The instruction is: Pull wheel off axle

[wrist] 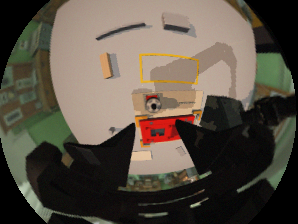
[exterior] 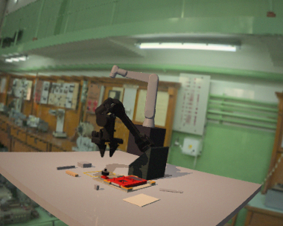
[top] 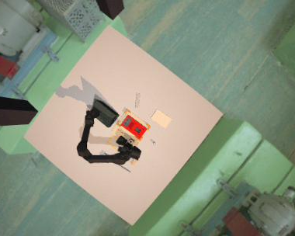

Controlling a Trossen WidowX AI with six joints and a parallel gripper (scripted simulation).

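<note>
The wheel (wrist: 152, 103) sits on its upright axle just beside the red plate (wrist: 161, 128), at about 12 o'clock of it in the wrist view; nothing has been lifted yet. The marked area (wrist: 169, 68), an orange outline on the counter (exterior: 47, 186), lies beyond. The gripper (exterior: 107, 152) hangs above the wheel, fingers partly open, holding nothing. Descent, grasp, pull and placing all remain.
</note>
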